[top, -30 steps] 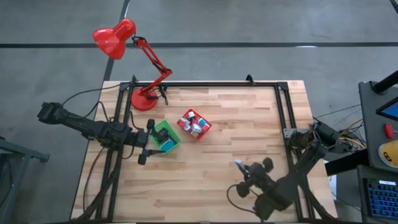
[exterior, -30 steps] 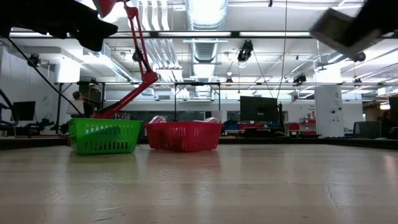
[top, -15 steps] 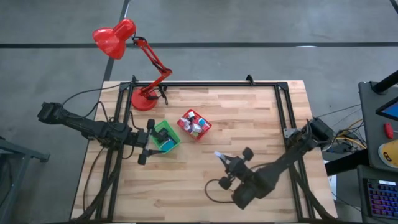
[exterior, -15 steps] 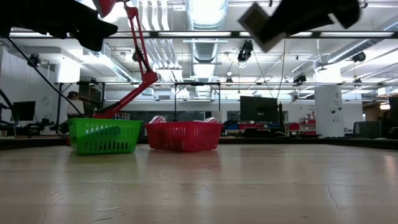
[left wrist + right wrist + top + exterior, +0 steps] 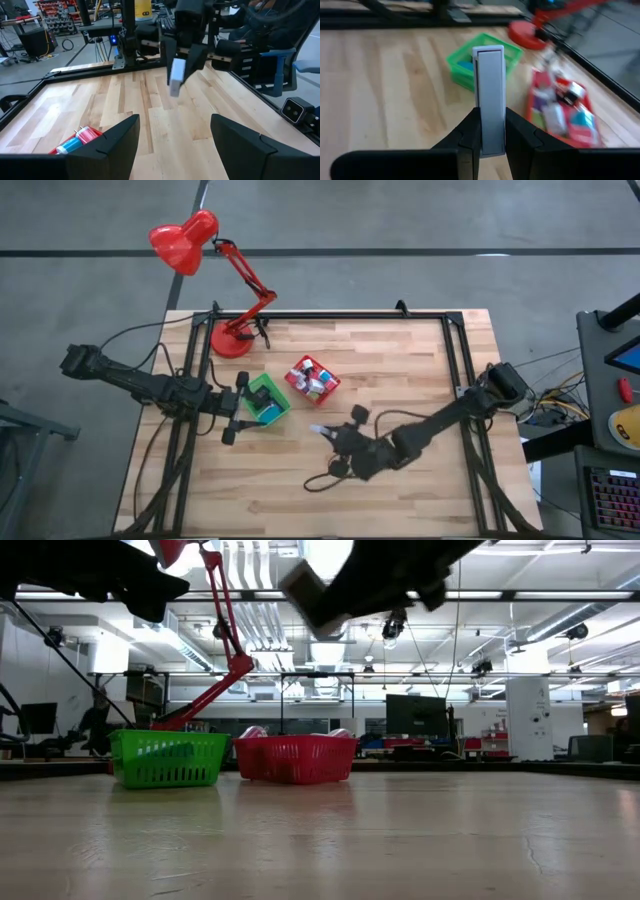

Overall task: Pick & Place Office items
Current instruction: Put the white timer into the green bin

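Office items are lying mostly in two bins: several white, red and teal pieces (image 5: 312, 378) are filling the red bin (image 5: 327, 392), and a blue piece (image 5: 268, 411) is sitting in the green bin (image 5: 254, 387) just beside it. One more, a grey-white stick (image 5: 488, 100), is being carried above the table (image 5: 400, 360) by the right gripper (image 5: 322, 430), whose jaws are clamping it at one end (seen from overhead it is showing only as a pale tip (image 5: 317, 429)). That gripper is hanging over bare wood in front of the red bin, well clear of both bins. The left gripper (image 5: 237, 408) is waiting at the green bin's left edge, its jaws spread wide with nothing between them. A red desk lamp (image 5: 190, 240) is standing at the far left corner
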Tool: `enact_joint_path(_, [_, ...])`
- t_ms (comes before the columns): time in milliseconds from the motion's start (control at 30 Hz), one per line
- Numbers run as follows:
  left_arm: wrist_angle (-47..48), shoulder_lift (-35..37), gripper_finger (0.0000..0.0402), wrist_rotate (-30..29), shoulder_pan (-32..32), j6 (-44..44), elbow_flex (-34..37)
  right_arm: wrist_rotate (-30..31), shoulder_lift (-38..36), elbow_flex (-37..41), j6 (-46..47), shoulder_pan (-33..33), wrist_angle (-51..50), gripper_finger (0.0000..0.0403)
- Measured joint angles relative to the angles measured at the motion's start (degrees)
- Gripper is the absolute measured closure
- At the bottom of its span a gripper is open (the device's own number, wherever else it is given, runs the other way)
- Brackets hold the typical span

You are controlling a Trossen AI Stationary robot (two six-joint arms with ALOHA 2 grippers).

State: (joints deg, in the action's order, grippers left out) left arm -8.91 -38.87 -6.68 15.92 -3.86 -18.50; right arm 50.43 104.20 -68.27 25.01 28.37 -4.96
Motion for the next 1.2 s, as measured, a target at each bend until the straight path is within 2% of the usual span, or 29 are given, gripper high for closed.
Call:
enact_joint_path(133, [0.0,0.0,0.0152,0.0,0.0,0.0,0.0,-8.4,0.0,4.9,-10.4,-3.9,15.4,0.0345])
enact_joint_path(233, [0.0,0.0,0.0152,0.0,0.0,0.0,0.0,-16.6,0.0,8.6,-13.6,-7.5,23.5,0.0345])
enact_joint_path(333, [0.0,0.0,0.0152,0.0,0.0,0.0,0.0,-24.4,0.0,11.1,-15.0,-11.0,25.3,0.0344])
enact_joint_path(433, [0.0,0.0,0.0152,0.0,0.0,0.0,0.0,-28.7,0.1,13.0,-15.3,-13.8,26.0,0.0344])
enact_joint_path(500, [0.0,0.0,0.0152,0.0,0.0,0.0,0.0,-31.7,0.8,14.2,-17.2,-15.5,30.5,0.0343])
enact_joint_path(667, [0.0,0.0,0.0152,0.0,0.0,0.0,0.0,-34.0,4.2,17.0,-23.7,-18.2,44.8,0.0343])
enact_joint_path(767, [0.6,0.0,0.0152,0.0,0.0,0.0,0.0,-34.7,7.5,17.0,-25.6,-19.6,52.9,0.0343])
enact_joint_path(867, [0.9,-0.1,0.0152,0.0,0.0,0.0,0.0,-37.9,11.6,15.5,-26.8,-21.1,59.5,0.0343])
enact_joint_path(967, [0.9,-0.1,0.0152,0.0,0.0,0.0,0.0,-40.3,15.5,12.2,-26.7,-22.3,61.5,0.0343])
enact_joint_path(1200, [1.3,-0.3,0.0152,0.0,0.0,0.0,0.0,-40.4,22.6,2.7,-26.8,-23.5,60.7,0.0343])
